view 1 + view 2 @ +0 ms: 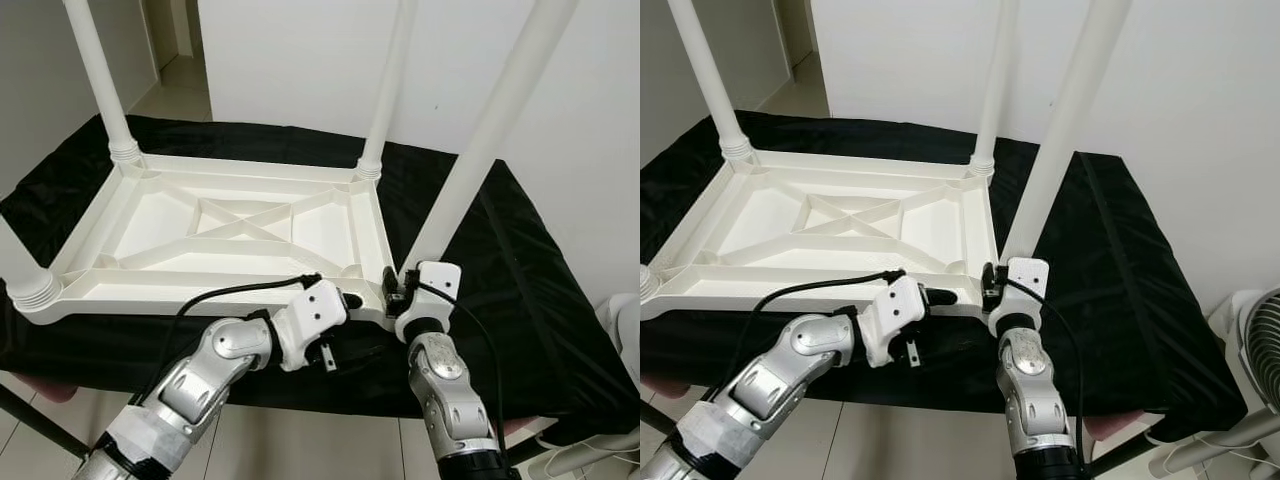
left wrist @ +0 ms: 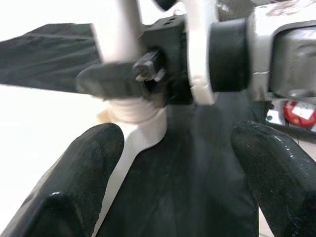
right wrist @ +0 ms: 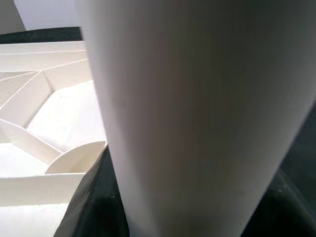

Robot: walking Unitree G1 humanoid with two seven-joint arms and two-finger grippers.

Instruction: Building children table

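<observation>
A white plastic children's table [image 1: 200,285] lies upside down on a black-covered surface [image 1: 520,300]. Legs stand in its far left [image 1: 100,80], far right [image 1: 390,80] and near left [image 1: 25,275] corners. At the near right corner, my right gripper [image 1: 398,290] is shut on the base of the fourth white leg [image 1: 480,140], which leans up to the right. In the right wrist view that leg [image 3: 197,98] sits between the black fingers [image 3: 86,207]. My left gripper [image 1: 350,303] hovers open just left of that corner; its fingers [image 2: 84,177] are short of the leg's threaded base [image 2: 131,111].
A white wall stands close behind the table. The black surface's front edge runs just under my arms, with tiled floor [image 1: 300,450] below. A fan [image 1: 1260,340] and cables stand on the floor at the right. A doorway opens at the far left.
</observation>
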